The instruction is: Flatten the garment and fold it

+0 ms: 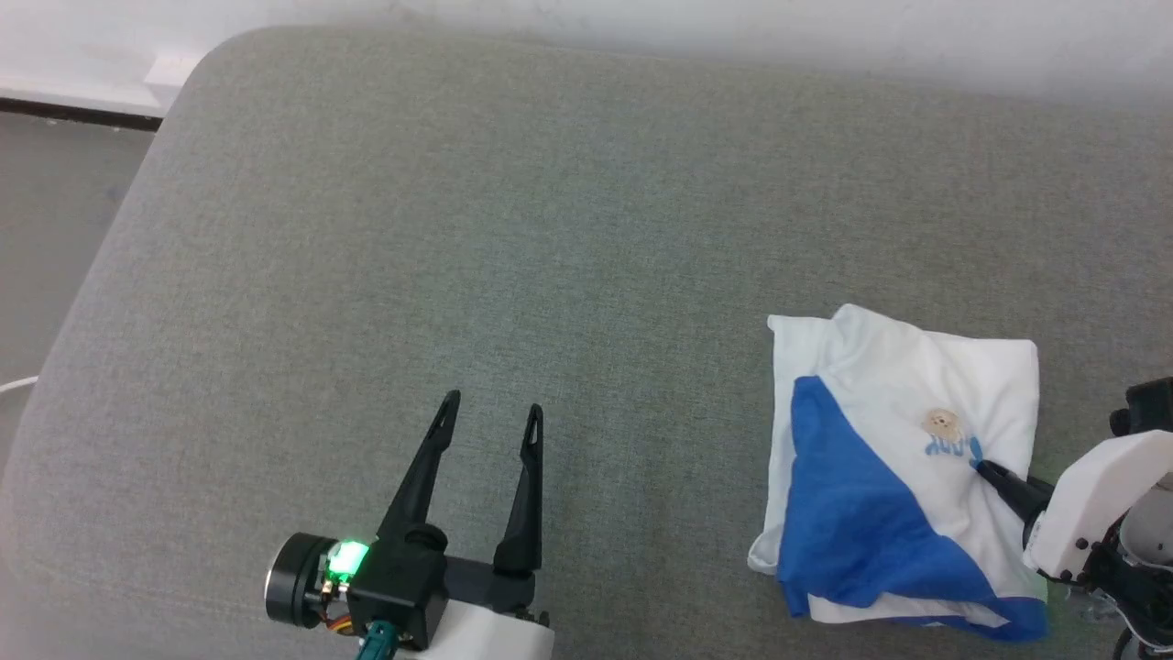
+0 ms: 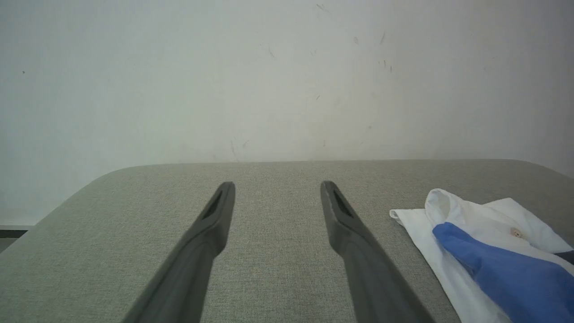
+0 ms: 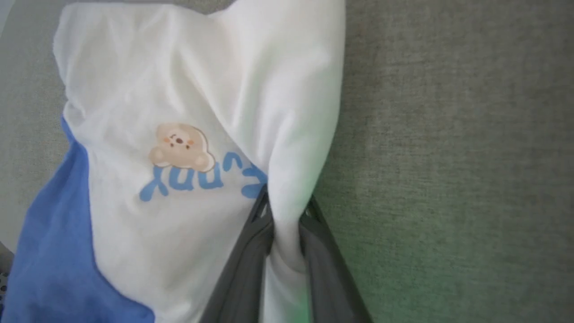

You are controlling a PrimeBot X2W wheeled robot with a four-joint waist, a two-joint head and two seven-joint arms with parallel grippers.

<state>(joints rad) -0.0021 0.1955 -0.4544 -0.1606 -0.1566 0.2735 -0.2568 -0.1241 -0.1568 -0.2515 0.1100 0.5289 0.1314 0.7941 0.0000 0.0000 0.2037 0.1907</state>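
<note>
Head view: one grey upholstered surface (image 1: 550, 229) fills the field, with one white and blue T-shirt (image 1: 962, 376) lying at its near right, folded into a rough, slightly wrinkled rectangle. One blue sleeve (image 1: 852, 495) lies draped across the white body.

Two grippers are counted. The left gripper (image 1: 492, 408) hovers over bare upholstery, fingers spread, holding nothing, well apart from the shirt. The right gripper (image 3: 287, 199) is pinching a raised fold of white cloth just beside the chest print, which comprises one bear motif (image 3: 179, 146) and one line of blue lettering (image 3: 202, 181).

Risks, as judged:
- The pinch looks narrow, and soft cloth may slip out under a pull.
- The fold may contain several layers, so that lifting drags the whole folded shirt.
- With one gripper alone engaged, the shirt may slide toward the near edge.
</note>
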